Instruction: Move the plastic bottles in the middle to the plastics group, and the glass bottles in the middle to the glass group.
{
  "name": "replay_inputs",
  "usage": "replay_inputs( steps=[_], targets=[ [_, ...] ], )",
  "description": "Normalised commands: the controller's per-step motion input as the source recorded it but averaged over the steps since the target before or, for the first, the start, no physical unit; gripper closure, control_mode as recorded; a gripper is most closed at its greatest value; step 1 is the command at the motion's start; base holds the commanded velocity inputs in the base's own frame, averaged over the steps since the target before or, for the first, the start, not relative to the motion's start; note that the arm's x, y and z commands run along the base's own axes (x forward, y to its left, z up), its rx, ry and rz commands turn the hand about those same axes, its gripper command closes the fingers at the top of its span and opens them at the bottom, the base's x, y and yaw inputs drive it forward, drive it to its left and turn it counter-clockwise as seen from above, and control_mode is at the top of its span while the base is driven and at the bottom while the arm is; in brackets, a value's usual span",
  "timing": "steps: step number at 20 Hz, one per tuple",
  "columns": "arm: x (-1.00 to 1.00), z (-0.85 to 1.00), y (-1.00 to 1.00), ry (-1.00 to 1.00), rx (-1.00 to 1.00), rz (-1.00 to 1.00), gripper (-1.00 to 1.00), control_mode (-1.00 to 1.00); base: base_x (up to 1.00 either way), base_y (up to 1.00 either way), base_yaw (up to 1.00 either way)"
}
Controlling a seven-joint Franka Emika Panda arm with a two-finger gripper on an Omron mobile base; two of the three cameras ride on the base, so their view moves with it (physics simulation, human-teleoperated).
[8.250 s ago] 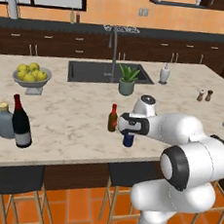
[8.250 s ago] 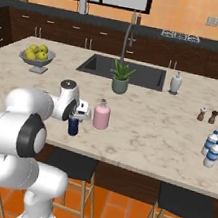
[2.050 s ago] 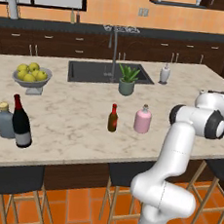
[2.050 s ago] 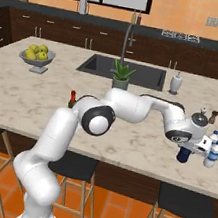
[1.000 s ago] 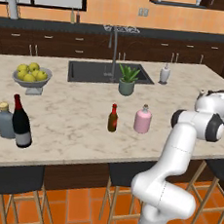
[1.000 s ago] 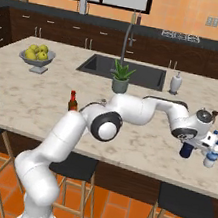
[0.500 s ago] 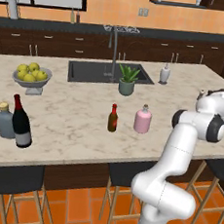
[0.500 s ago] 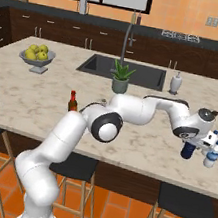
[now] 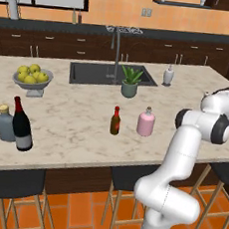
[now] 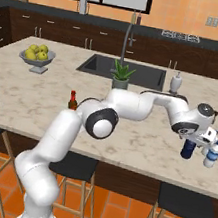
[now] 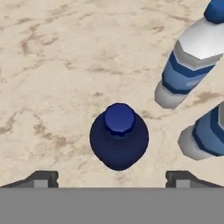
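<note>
Navy bottle (image 11: pixel 118 139) upright beside white bottles (image 11: pixel 192 57), tool (image 11: pixel 112 177) spread.

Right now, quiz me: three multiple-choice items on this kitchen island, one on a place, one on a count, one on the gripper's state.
1. Where does the small dark navy-blue plastic bottle stand?
A. Beside the white bottles with blue bands
B. In the sink
C. By the fruit bowl

2. How many bottles stand mid-counter, near the potted plant?
A. One
B. Two
C. Four

3. The gripper is:
A. Shut on the navy bottle
B. Open, fingers clear of it
C. Shut on nothing

Key: 1 A, the hand view shows them side by side. 2 B, the slim brown red-capped bottle and squat pale-pink bottle. 3 B, the fingertips stand wide of the bottle.
</note>
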Motion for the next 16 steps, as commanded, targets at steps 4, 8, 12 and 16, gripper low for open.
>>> replay_inputs(
  steps=[4,8,12,16],
  targets=[
    [-0.54,0.81,0.28,-0.08,-0.03,0.00,-1.00,-1.00,0.00,0.00,0.00],
    [-0.39,0.46,0.89,-0.03,-0.12,0.00,-1.00,-1.00,0.00,0.00,0.00],
    [-0.07,0.24,1.00,0.00,-0.18,-0.01,-1.00,-1.00,0.00,0.00,0.00],
    [0.00,0.03,1.00,0.03,-0.16,0.00,-1.00,-1.00,0.00,0.00,0.00]
  ],
)
